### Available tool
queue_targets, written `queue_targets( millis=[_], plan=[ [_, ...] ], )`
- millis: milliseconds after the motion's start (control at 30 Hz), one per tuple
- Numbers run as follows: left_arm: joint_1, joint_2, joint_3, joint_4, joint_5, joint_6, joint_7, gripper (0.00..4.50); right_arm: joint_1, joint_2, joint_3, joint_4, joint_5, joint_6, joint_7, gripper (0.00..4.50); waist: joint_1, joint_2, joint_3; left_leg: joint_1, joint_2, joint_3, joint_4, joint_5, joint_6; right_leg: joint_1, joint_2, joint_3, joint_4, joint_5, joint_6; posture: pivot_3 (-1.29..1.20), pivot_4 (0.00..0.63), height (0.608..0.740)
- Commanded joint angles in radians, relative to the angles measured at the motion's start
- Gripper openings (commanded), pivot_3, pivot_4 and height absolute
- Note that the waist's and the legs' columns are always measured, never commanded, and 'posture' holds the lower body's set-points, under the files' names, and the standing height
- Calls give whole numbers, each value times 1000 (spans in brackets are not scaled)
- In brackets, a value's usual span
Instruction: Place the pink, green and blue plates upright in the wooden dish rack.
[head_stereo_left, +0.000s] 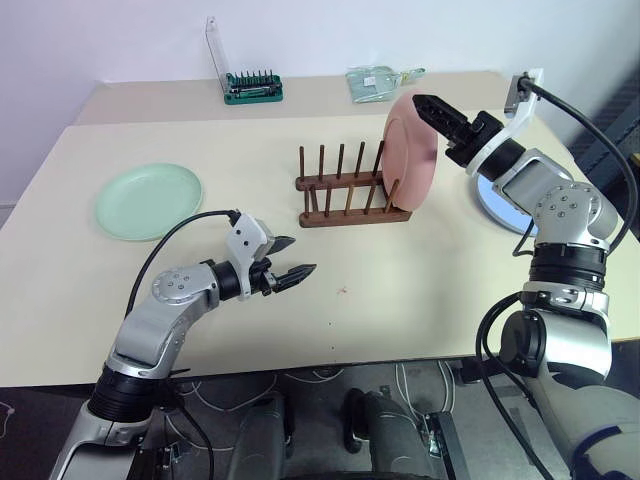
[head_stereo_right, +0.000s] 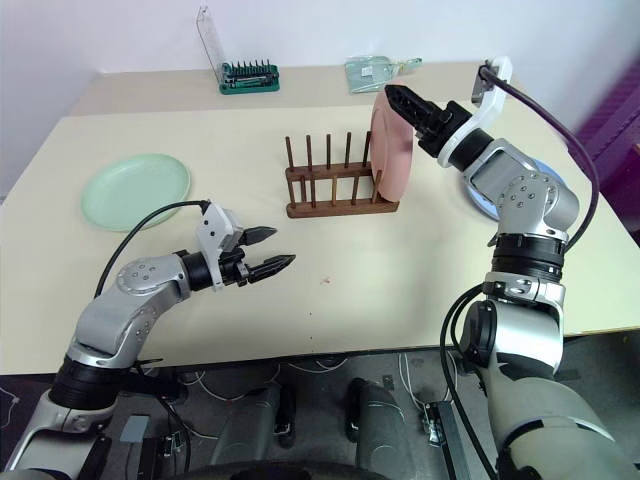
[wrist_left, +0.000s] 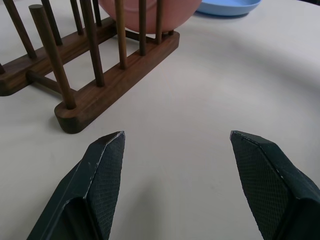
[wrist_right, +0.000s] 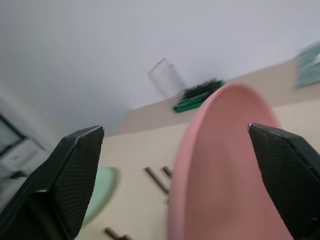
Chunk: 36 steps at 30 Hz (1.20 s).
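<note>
Right gripper (head_stereo_left: 432, 108), its black fingers spread wide apart, sits at the top rim of the pink plate (head_stereo_left: 410, 150), which stands upright in the end slot of the wooden dish rack (head_stereo_left: 345, 190). This looks like the release step. Next, the green plate (head_stereo_left: 148, 200), flat and well apart, needs collecting; the open left gripper (head_stereo_left: 292, 262) hovers nearer.
</note>
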Motion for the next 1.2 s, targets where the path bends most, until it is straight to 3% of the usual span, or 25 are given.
queue_targets(
  millis=[33, 100, 233, 367, 567, 933, 1033, 1200],
  plan=[
    [-4, -6, 32, -17, 2, -25, 14, 3474, 7, -76, -2, -79, -81, -126, 3, 4438, 1, 0, 0, 0, 0, 0, 0, 0, 0, 0, 0, 0, 0, 0, 0, 0, 150, 730],
    [-7, -18, 74, -10, -19, -24, 36, 3474, 14, -113, 13, -124, -122, -184, 14, 4438, 0, 0, 0, 0, 0, 0, 0, 0, 0, 0, 0, 0, 0, 0, 0, 0, 150, 730],
    [-59, -86, 253, 74, -40, -14, 218, 4449, 54, -172, 91, -297, -144, -222, 130, 4466, -5, 1, 0, 0, 0, 0, 0, 0, 0, 0, 0, 0, 0, 0, 0, 0, 150, 730],
    [-129, -102, 461, 189, -6, 29, 490, 4449, 140, -211, 259, -573, -140, -200, 278, 4466, -15, 1, 0, 0, 3, -1, 0, 0, 0, 0, 4, 0, 0, 0, 0, 0, 150, 730],
    [-200, -135, 734, 277, -29, 134, 845, 4449, 201, -122, 466, -701, -210, -210, 283, 4466, -18, -3, -1, 0, 3, -2, 0, 0, 0, 0, 2, 0, 0, 0, 0, 0, 150, 730],
    [-282, -181, 892, 397, -186, 332, 973, 4449, 271, -48, 541, -702, -270, -239, 290, 4466, 21, -6, -2, 0, 0, -3, 3, 0, 0, 3, -1, -1, 0, 0, 0, 0, 150, 730],
    [-312, -187, 882, 438, -209, 324, 957, 3669, 282, -43, 544, -699, -287, -243, 282, 4466, 25, -6, -2, 0, -1, -2, 2, 0, 0, 2, 0, -1, 1, 0, 0, 0, 150, 730],
    [-346, -193, 853, 488, -206, 313, 975, 1089, 304, -41, 549, -706, -328, -265, 273, 4466, 24, -6, -2, 0, -1, -1, 2, 0, 0, 2, 0, -2, 0, 0, 0, 0, 150, 730]
  ],
)
